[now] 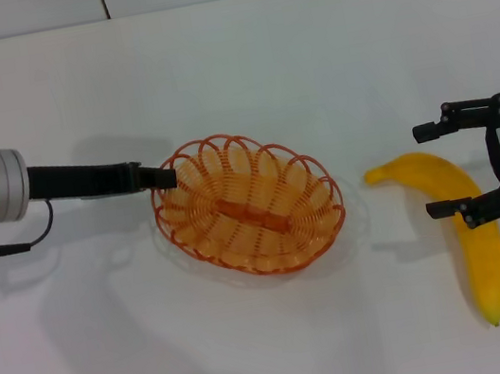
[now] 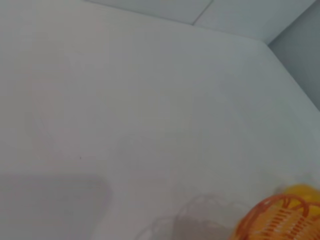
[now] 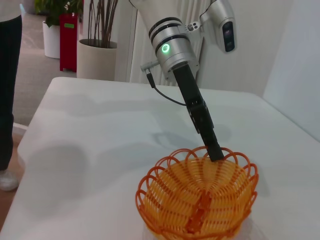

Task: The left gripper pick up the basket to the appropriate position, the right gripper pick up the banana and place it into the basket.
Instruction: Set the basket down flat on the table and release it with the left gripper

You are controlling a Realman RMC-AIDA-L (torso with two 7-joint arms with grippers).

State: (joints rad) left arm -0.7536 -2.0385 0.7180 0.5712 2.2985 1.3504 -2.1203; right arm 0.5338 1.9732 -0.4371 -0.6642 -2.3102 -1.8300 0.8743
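Observation:
The orange wire basket (image 1: 300, 184) sits in the middle of the white table. My left gripper (image 1: 161, 177) reaches in from the left and is shut on the basket's left rim. The right wrist view shows its tip (image 3: 216, 152) on the basket's far rim (image 3: 150, 181). The yellow banana (image 1: 479, 249) lies to the right of the basket, stem end pointing toward it. My right gripper (image 1: 432, 171) is open over the banana's stem half, one finger on each side. The left wrist view shows only a corner of the basket (image 2: 265, 216) and a bit of banana (image 2: 303, 193).
The white table (image 1: 239, 64) runs to a wall at the back. In the right wrist view, potted plants (image 3: 97, 45) are beyond the table's far edge and a standing person is beyond its left edge.

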